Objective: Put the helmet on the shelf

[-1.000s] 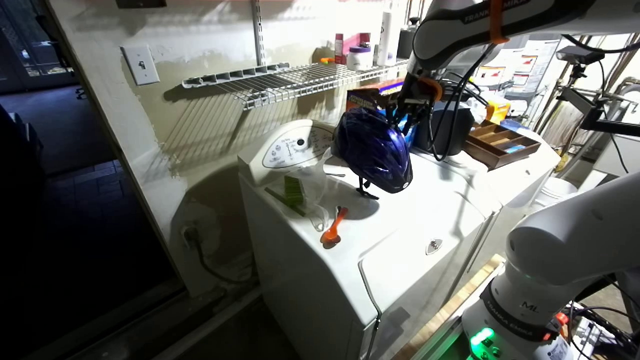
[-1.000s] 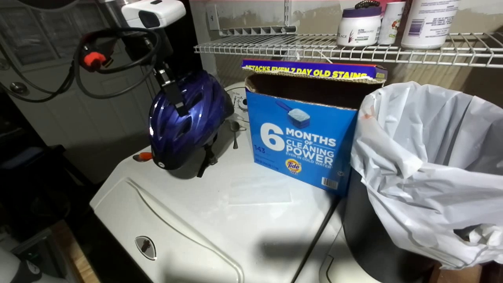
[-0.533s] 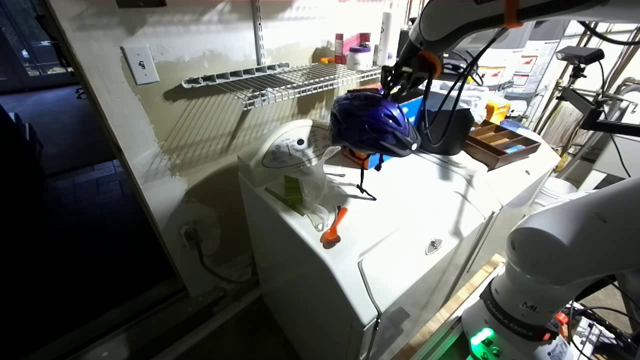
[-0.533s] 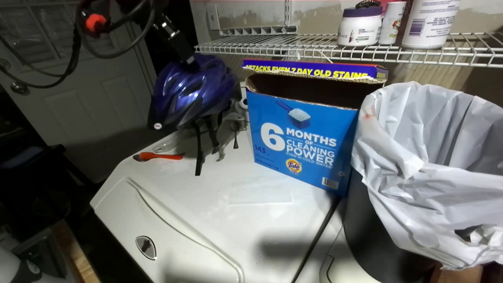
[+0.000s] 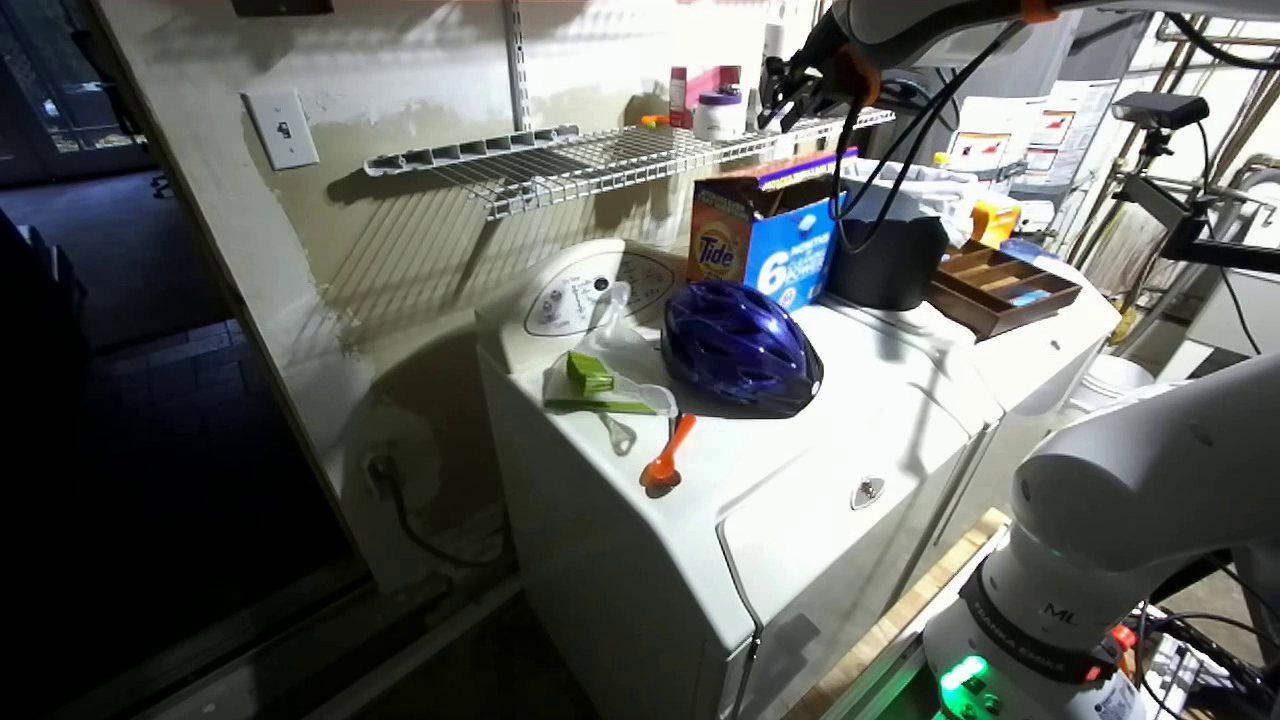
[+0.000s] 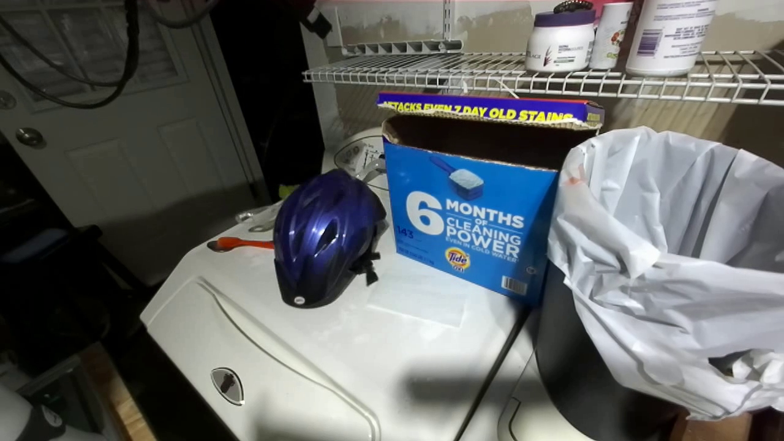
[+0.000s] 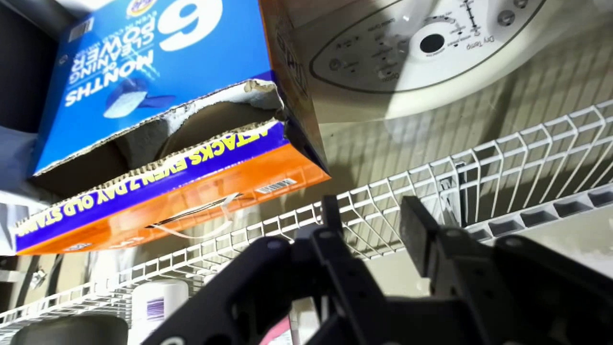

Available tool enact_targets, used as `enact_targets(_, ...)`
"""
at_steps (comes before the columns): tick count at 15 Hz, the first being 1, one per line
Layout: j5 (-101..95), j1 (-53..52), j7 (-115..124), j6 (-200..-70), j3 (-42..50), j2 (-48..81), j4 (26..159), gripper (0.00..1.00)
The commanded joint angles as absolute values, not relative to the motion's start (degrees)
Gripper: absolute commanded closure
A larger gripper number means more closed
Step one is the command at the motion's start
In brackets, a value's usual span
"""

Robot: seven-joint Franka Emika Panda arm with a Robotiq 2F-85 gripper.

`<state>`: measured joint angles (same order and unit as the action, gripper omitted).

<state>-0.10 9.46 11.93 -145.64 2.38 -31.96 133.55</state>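
Helmet (image 5: 740, 345), one, glossy dark blue, vented, shell uppermost: we find it resting on the white appliance (image 5: 860, 420), near the detergent box (image 6: 471, 233) but apart from it, off the corner where the box's orange and blue sides meet. Dark strap (image 6: 367, 269) at the helmet's edge towards the box.

Gripper (image 7: 371, 199), one, black: in the air, higher than the box; we note its fingers (image 7: 416, 235) standing apart, shelf wires showing through the gap.

Shelf (image 6: 398, 78), one, white wire: on the wall, higher than the box; on it we count a purple-lidded jar (image 6: 558, 46) among other containers.

Spoon (image 5: 670, 456), one, orange: beyond the helmet from the box.

Bin (image 6: 594, 361), one, dark, white-lined: just beside the box, at its end away from the helmet.

Tray (image 5: 1015, 313), one, brown, divided: past the bin from the box.
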Motion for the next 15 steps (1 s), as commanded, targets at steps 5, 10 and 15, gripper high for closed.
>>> enact_targets(5, -3.45, 10.64, 10.79, -142.82, 1.58, -28.02, 133.21, 0.38)
enact_targets(10, -4.77, 9.41, 4.01, -133.55, 3.85, -30.27, 133.56, 0.18)
enact_targets(15, -7.08, 10.55, -4.14, -120.38, 6.68, -32.0, 134.1, 0.0)
